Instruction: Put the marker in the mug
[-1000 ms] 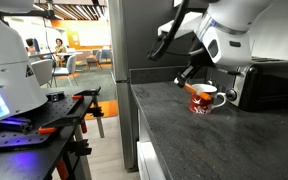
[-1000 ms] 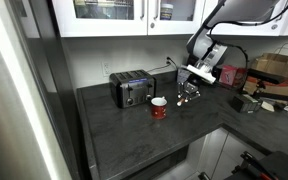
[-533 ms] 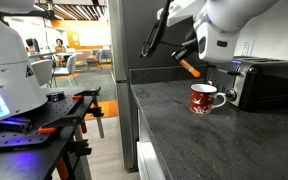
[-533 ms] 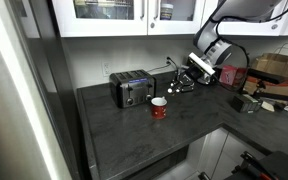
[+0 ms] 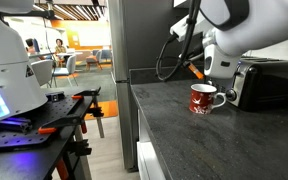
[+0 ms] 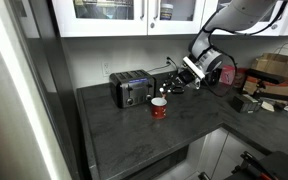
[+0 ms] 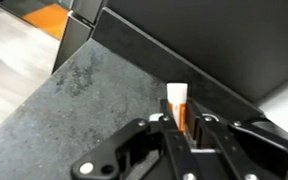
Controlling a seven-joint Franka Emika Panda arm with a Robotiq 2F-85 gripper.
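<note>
The gripper (image 7: pixel 184 122), clenched on the marker (image 7: pixel 177 100), has lifted and now hangs seemingly above the mug (image 5: pixel 204 98), marker not yet dropped

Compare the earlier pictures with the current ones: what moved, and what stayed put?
The hand, shut on the marker throughout, lifted it from low beside the mug and now holds it tilted higher up, above the mug. Nothing was newly grasped or released. The mug and the toaster stayed where they were.

Orange marker (image 7: pixel 178 106) (whitish at its end); dark red mug (image 5: pixel 201 98) with white pattern and handle; speckled charcoal countertop (image 5: pixel 174 136); black toaster (image 6: pixel 131 90).
</note>
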